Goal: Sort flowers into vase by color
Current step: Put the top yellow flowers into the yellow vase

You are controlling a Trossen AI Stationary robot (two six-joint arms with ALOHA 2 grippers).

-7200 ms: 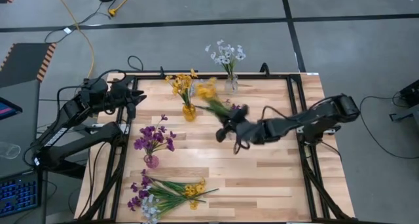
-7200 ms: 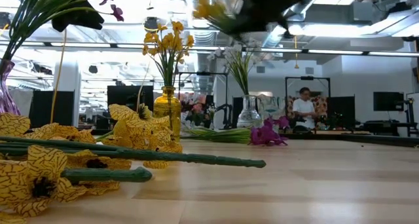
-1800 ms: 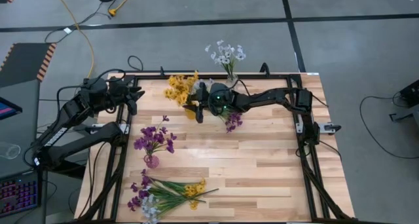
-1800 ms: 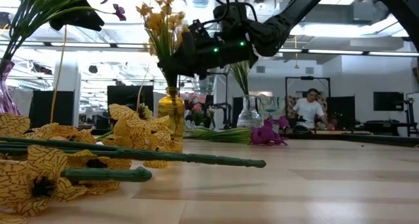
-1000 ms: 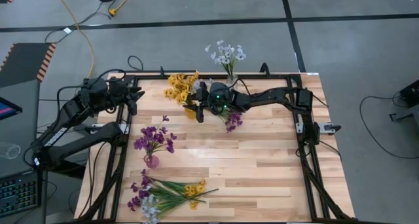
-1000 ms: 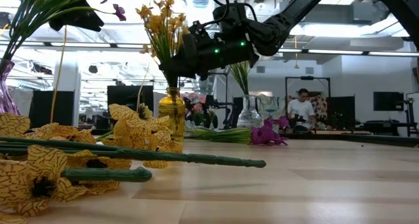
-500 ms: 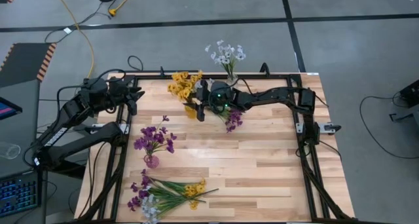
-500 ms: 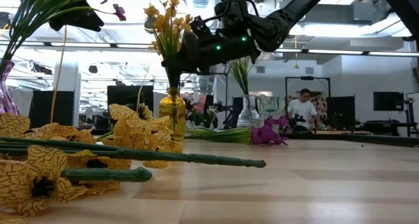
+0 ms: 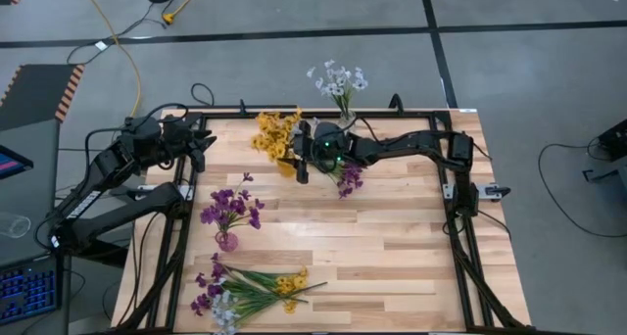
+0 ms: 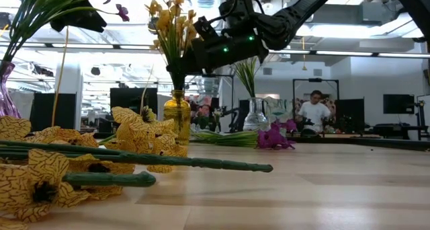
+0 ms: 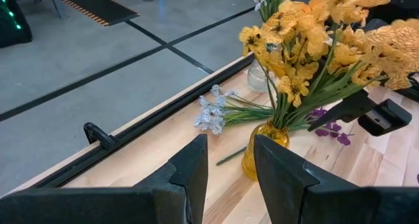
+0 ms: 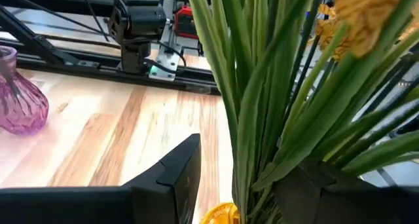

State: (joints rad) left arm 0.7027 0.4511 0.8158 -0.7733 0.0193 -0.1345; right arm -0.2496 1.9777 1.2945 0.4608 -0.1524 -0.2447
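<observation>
Flowers (image 9: 247,290) heaped beside purple vase (image 9: 226,241)

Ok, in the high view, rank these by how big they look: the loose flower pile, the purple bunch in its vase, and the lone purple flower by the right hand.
1. Loose flower pile, near the table's front edge: largest.
2. Purple bunch in its vase: clearly smaller.
3. Lone purple flower beside the right hand: smallest.
The camera looks down at a slant, so nearness skews this somewhat.

Three vases (image 9: 226,241), two arms (image 9: 402,147)
</observation>
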